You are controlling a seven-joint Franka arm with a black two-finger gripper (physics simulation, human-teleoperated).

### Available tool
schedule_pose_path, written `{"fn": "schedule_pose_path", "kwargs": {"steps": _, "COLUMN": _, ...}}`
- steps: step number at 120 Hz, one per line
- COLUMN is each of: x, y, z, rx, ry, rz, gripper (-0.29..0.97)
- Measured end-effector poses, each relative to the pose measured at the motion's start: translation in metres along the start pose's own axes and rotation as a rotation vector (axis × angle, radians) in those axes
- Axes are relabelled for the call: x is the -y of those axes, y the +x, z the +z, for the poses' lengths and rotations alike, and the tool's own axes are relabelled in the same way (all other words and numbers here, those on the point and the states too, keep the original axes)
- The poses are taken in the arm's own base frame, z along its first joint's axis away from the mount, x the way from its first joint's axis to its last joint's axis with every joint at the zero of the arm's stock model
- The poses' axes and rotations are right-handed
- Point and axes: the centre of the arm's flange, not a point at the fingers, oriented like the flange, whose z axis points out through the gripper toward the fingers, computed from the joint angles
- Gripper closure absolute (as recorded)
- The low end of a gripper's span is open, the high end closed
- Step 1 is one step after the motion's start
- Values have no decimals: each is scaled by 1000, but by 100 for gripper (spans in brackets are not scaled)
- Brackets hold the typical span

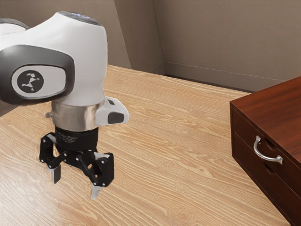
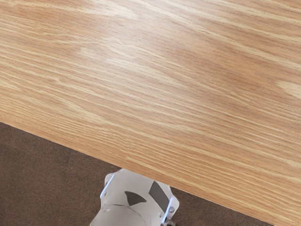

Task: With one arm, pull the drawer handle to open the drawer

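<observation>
Pincer (image 1: 75, 185) far from drawer handle (image 1: 266, 151)

White branched emblem (image 1: 29, 81) on the arm's joint cap (image 1: 55, 79); no legible words or numbers

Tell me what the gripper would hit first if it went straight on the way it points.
The gripper points straight down, so it would likely meet the wooden tabletop first. The drawer handle lies well off that line, toward the exterior view's right.

Plain simulated room, beige walls (image 1: 225, 33), wooden table (image 1: 178, 141)
</observation>
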Motion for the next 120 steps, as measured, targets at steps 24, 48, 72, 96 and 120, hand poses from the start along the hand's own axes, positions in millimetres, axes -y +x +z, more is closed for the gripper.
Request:
{"fn": "schedule_pose_path", "kwargs": {"steps": 24, "x": -24, "y": 22, "z": -20, "rx": -142, "ry": -163, "rz": -279, "gripper": 0}}
{"fn": "schedule_pose_path", "kwargs": {"steps": 48, "x": -84, "y": 59, "z": -56, "rx": -177, "ry": -249, "rz": -451, "gripper": 0}}
{"fn": "schedule_pose_path", "kwargs": {"steps": 72, "x": -201, "y": 89, "z": -57, "rx": -204, "ry": -325, "rz": -482, "gripper": 0}}
{"fn": "schedule_pose_path", "kwargs": {"steps": 96, "x": -225, "y": 78, "z": -63, "rx": -232, "ry": -402, "rz": -552, "gripper": 0}}
{"fn": "schedule_pose_path", "kwargs": {"steps": 120, "x": -238, "y": 96, "z": -54, "rx": -208, "ry": -440, "rz": -631, "gripper": 0}}
